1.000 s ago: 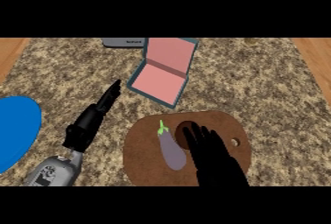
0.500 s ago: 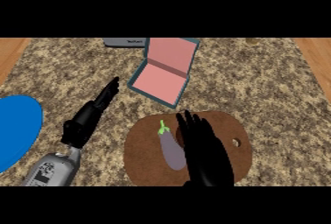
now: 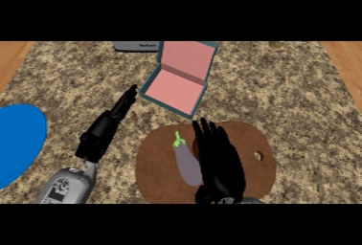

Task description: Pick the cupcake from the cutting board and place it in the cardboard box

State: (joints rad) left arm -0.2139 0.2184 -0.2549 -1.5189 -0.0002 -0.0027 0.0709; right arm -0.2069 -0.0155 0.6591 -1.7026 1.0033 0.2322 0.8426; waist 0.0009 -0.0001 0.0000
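A brown cutting board (image 3: 256,139) lies at the near middle of the counter. A purple eggplant (image 3: 185,161) with a green stem rests on its left half. My right hand (image 3: 220,165) lies over the board just right of the eggplant, open, its straight fingers pointing away from me. A sliver of the brown cupcake shows between the two; whatever is under that hand is hidden. The box (image 3: 176,79), pink inside with teal edges, lies open beyond the board's far left edge. My left hand (image 3: 106,129) is open, fingers straight, pointing toward the box's near left corner.
A blue plate (image 3: 17,139) is cut off by the left edge of the view. A grey object (image 3: 136,46) sits at the far edge, left of the box. Wooden strips border the speckled counter on both sides.
My right hand has slid forward and a little left over the board, its fingers stretching out beside the eggplant. The left hand has barely moved.
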